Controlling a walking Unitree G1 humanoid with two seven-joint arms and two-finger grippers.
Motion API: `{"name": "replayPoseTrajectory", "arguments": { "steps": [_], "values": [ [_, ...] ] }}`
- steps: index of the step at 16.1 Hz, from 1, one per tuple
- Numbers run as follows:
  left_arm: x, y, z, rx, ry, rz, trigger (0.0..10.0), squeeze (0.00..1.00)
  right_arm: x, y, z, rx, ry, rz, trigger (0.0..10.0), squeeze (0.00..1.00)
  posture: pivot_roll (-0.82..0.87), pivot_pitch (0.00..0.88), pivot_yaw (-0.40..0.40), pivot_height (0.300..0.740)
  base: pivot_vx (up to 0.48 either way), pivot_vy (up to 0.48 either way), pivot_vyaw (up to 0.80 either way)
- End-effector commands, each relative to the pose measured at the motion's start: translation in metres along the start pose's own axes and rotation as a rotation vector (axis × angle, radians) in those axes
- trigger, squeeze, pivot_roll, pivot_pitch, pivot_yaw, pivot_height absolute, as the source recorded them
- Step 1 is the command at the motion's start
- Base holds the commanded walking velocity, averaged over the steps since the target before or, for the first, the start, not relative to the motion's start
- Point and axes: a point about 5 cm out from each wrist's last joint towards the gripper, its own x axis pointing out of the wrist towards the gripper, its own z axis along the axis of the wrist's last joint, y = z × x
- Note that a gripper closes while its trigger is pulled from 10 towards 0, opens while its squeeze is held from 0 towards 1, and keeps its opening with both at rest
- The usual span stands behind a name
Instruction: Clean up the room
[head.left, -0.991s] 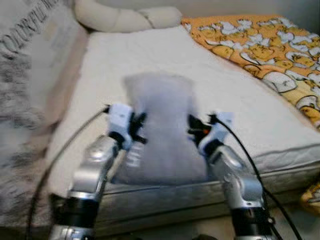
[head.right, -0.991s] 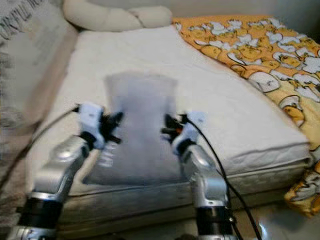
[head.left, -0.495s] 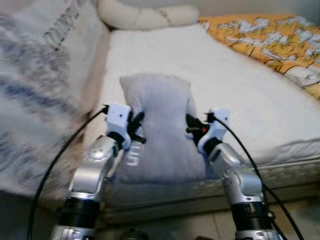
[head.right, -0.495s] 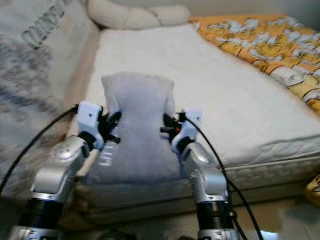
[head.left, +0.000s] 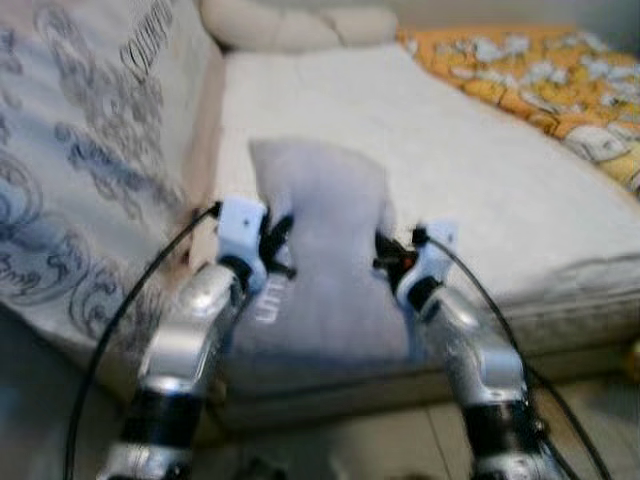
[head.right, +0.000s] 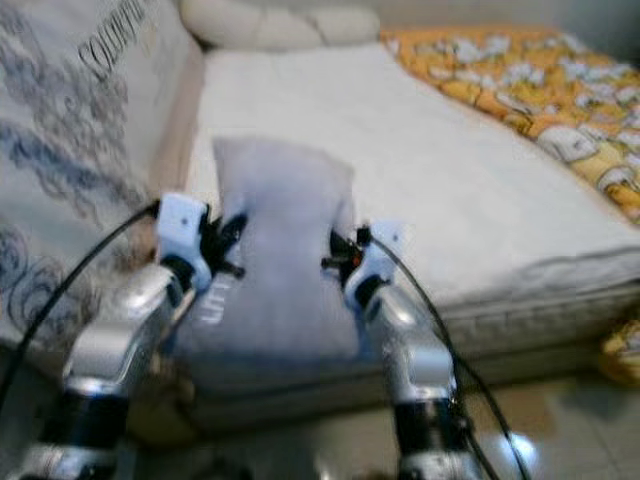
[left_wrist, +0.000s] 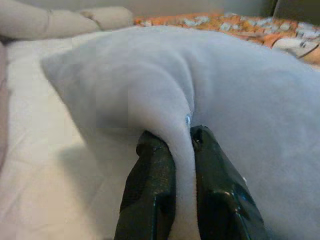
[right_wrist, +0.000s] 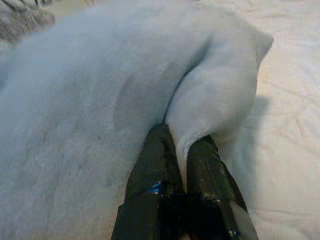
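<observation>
A light grey pillow hangs between my two arms over the near edge of the white mattress. My left gripper is shut on the pillow's left side, and the left wrist view shows a fold of grey pillow pinched between the black fingers. On the pillow's right side my right gripper is shut too, its fingers squeezing a fold of the grey pillow.
A grey patterned blanket drapes along the left of the bed. An orange cartoon-print quilt covers the bed's far right. A cream bolster cushion lies at the head. Pale floor runs below the mattress edge.
The camera has swung, so the patterned blanket now takes up more of the left. Both grippers still hold the pillow at about the same height.
</observation>
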Motion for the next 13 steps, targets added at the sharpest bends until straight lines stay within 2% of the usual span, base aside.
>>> {"name": "replayPoseTrajectory", "arguments": {
  "steps": [1, 10, 13],
  "values": [
    [0.0062, -0.0081, 0.016, 0.016, -0.064, -0.032, 10.0, 0.0, 0.0021, 0.0018, 0.0129, -0.007, -0.051, 0.017, 10.0, 0.0, -0.05, 0.0, 0.019, 0.74, 0.319, 0.0, 0.0],
    [0.0099, -0.0095, 0.0153, 0.015, -0.063, -0.039, 10.0, 0.0, 0.0035, 0.0033, 0.0114, -0.064, -0.03, 0.048, 10.0, 0.0, -0.05, 0.0, 0.013, 0.74, 0.325, 0.0, 0.0],
    [0.0112, -0.0098, 0.0151, 0.017, -0.061, -0.045, 10.0, 0.0, 0.0048, -0.0005, 0.0115, -0.07, -0.031, 0.017, 10.0, 0.0, -0.05, 0.0, 0.016, 0.74, 0.331, 0.0, 0.6]
  ]
}}
